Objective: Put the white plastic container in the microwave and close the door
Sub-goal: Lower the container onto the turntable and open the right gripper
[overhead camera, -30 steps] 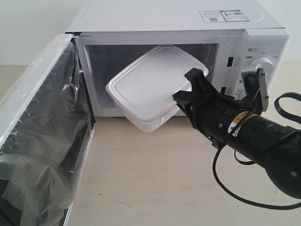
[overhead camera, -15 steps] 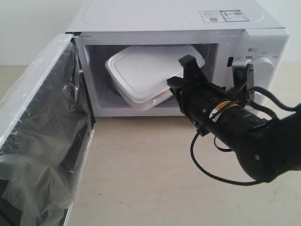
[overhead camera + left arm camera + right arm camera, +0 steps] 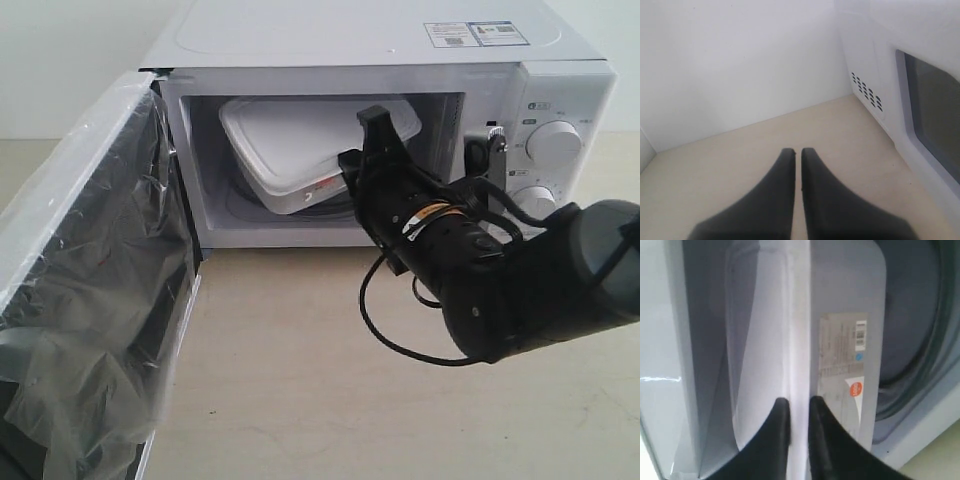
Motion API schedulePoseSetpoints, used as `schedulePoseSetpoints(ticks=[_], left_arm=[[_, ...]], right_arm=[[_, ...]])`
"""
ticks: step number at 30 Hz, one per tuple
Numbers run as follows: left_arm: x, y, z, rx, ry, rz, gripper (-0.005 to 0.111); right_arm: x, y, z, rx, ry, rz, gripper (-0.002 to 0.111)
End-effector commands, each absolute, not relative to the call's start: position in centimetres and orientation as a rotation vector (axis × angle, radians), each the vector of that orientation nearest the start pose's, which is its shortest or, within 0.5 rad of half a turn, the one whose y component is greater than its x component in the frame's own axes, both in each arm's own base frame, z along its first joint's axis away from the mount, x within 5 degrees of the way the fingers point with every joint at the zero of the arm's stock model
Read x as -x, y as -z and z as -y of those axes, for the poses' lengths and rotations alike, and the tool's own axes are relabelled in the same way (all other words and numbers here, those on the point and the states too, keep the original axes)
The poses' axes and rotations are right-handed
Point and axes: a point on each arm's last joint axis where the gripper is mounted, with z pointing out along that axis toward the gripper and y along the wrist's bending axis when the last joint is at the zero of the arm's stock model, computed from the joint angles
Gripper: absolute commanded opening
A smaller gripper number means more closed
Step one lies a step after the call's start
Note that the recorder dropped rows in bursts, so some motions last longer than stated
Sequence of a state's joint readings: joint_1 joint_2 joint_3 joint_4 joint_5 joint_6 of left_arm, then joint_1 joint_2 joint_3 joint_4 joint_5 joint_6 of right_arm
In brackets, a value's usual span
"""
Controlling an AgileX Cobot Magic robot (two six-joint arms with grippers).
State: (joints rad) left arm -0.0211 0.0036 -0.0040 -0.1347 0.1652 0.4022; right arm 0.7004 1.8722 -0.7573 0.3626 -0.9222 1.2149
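The white plastic container [image 3: 300, 150] is tilted inside the cavity of the microwave [image 3: 380, 60], its near corner lowest. My right gripper [image 3: 358, 150] is shut on its rim at the cavity mouth. In the right wrist view the black fingers [image 3: 780, 440] pinch the container's edge [image 3: 799, 365], with a label [image 3: 842, 355] on its side wall. The door [image 3: 90, 290] stands wide open at the left, covered in loose clear film. My left gripper [image 3: 797, 151] is shut on nothing, above the tabletop beside the microwave's side wall [image 3: 865, 65].
Two round knobs [image 3: 553, 143] sit on the control panel right of the cavity. The glass turntable [image 3: 920, 365] lies under the container. The beige tabletop [image 3: 300, 380] stretches in front of the microwave. A black cable [image 3: 400, 340] loops under the right arm.
My right gripper has carried the container inward and leftward, from outside the opening to inside the cavity. The arm now reaches further toward the microwave. The door has not moved.
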Motion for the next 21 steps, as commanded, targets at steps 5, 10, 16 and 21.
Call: schedulePoseSetpoints(ticks=[5,10,16,21], left_arm=[[-5.6,-19.9,0.3,-0.238,-0.162,-1.625,0.004],[-5.6,-19.9,0.3,-0.239,-0.163,-1.625,0.004],[-5.6,-19.9,0.3,-0.239,-0.163,-1.625,0.004],[-5.6,-19.9,0.3,-0.239,-0.163,-1.625,0.004]], right_arm=[[-29.3,-16.8,-21.6,-0.880,-1.292,-1.619,0.000],[-29.6,-17.0,-21.7,-0.874,-1.272,-1.614,0.000],[-30.2,-17.4,-22.0,-0.879,-1.246,-1.607,0.000],[-30.7,-16.9,-22.5,-0.874,-1.244,-1.627,0.000]])
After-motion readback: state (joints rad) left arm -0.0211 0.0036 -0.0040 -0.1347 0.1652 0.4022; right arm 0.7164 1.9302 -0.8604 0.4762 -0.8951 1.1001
